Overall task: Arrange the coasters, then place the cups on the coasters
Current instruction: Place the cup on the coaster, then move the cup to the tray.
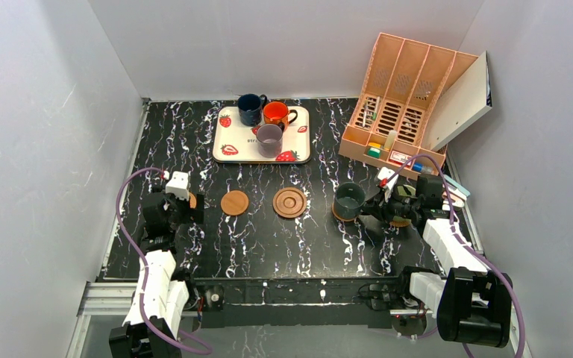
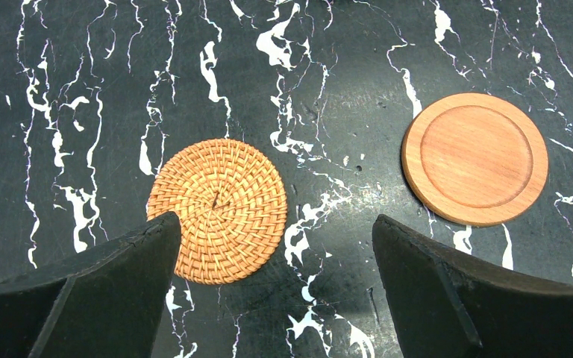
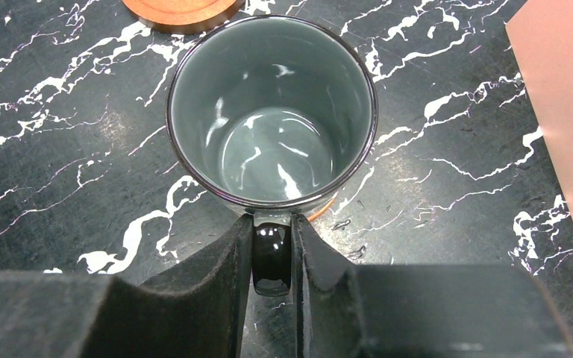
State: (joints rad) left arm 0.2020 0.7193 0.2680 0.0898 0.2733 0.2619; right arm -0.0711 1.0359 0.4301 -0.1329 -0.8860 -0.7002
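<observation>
A dark grey-green cup [image 3: 272, 119] [image 1: 349, 200] stands upright on a coaster whose orange edge [image 3: 327, 207] peeks out beneath it. My right gripper [image 3: 272, 224] [image 1: 374, 208] is shut on the cup's handle. My left gripper [image 2: 276, 224] [image 1: 183, 201] hangs open, low over the table. A wicker coaster [image 2: 220, 205] lies by its left finger and a smooth terracotta coaster [image 2: 475, 158] [image 1: 234, 202] farther right. A darker ringed coaster [image 1: 289, 202] lies between that one and the cup. Navy [image 1: 251, 109], orange-red [image 1: 276, 114] and mauve [image 1: 269, 139] cups stand on the tray.
The white strawberry-print tray [image 1: 226, 151] lies at the back centre. A peach desk organiser [image 1: 403, 89] with a white board [image 1: 459, 101] leaning on it stands at the back right, close behind my right arm. Grey walls enclose the black marbled table.
</observation>
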